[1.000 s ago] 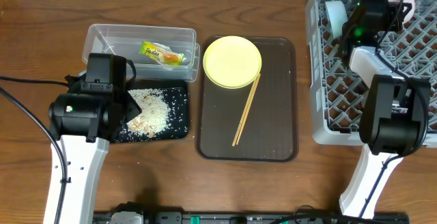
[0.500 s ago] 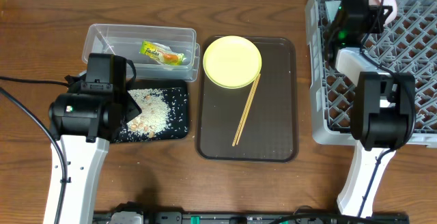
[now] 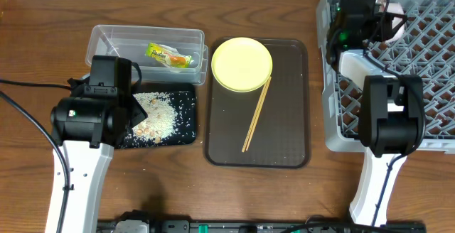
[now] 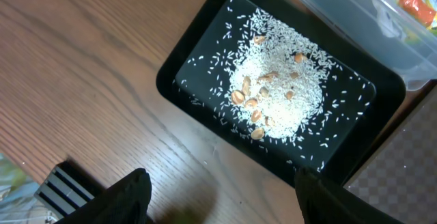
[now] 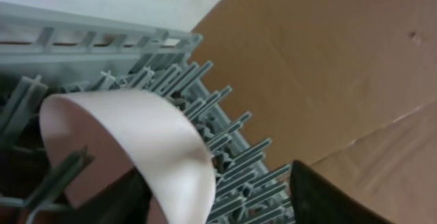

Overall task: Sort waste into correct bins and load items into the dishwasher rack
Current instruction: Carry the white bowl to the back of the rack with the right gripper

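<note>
The grey dishwasher rack (image 3: pixel 426 55) fills the right side. My right gripper (image 3: pixel 353 9) hovers over its back left corner. In the right wrist view this gripper (image 5: pixel 215 183) is open, and the white bowl (image 5: pixel 130 135) stands on edge among the rack's tines, close to the left finger (image 5: pixel 113 200). My left gripper (image 4: pixel 222 200) is open over the left edge of the black tray (image 4: pixel 174 67), which holds the rice scraps (image 4: pixel 280 94). The snack wrapper (image 3: pixel 169 56) lies in the clear tub (image 3: pixel 114 34). The yellow plate (image 3: pixel 242 64) and chopsticks (image 3: pixel 256 114) rest on the brown tray (image 3: pixel 284 119).
The clear tub and the black tray (image 3: pixel 186 130) sit side by side at the left, with the left arm over them. The brown serving tray lies in the middle. A brown cardboard surface (image 5: pixel 328 60) shows beyond the rack's back wall.
My right gripper has swung left along the rack's back edge with the white bowl, and its jaws have gone from shut to open. The left arm has not moved.
</note>
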Motion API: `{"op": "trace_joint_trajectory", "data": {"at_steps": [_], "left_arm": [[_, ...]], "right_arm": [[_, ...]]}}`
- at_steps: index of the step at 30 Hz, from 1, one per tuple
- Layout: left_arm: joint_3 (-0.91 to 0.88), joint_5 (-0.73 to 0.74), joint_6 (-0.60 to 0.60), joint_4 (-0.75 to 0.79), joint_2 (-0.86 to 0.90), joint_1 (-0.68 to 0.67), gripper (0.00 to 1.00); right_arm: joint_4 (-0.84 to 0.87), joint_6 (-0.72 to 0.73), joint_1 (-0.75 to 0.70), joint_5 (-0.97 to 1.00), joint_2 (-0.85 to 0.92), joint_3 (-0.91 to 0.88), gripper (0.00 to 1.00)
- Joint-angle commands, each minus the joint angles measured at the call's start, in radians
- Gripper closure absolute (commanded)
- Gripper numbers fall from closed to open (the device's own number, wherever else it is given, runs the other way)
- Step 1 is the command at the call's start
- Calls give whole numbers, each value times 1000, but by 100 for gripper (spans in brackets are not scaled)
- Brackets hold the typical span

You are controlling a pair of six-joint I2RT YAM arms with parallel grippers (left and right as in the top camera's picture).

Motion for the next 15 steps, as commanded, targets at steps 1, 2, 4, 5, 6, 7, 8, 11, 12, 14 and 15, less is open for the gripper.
{"op": "trace_joint_trajectory", "data": {"at_steps": [1, 2, 4, 5, 6, 7, 8, 11, 12, 14, 15], "left_arm": [[5, -13, 2, -5, 0, 3, 29], [5, -13, 2, -5, 0, 3, 29], [5, -13, 2, -4, 0, 3, 30], [5, -13, 2, -4, 0, 3, 30], [5, -13, 2, -4, 0, 3, 30], [5, -13, 2, -4, 0, 3, 30], [5, -13, 2, -4, 0, 3, 29], [5, -13, 2, -4, 0, 3, 30], [5, -13, 2, -4, 0, 3, 30], [5, -13, 2, -4, 0, 3, 30], [5, -13, 2, -4, 0, 3, 30]], "right_arm": [[-26, 53, 3, 35, -78, 6, 36], [-47, 54, 3, 35, -91, 6, 36], [-85, 83, 2, 32, -123, 6, 36], [-116, 101, -1, 16, -144, 6, 36], [-156, 121, -4, -8, -165, 6, 36], [-215, 160, -8, -40, -191, 6, 35], [-279, 207, -13, -78, -218, 6, 34], [-548, 378, -42, -377, -320, 6, 34], [-629, 407, -58, -539, -352, 6, 35], [-723, 417, -91, -776, -393, 6, 35], [-752, 433, -105, -838, -403, 6, 33]]}}
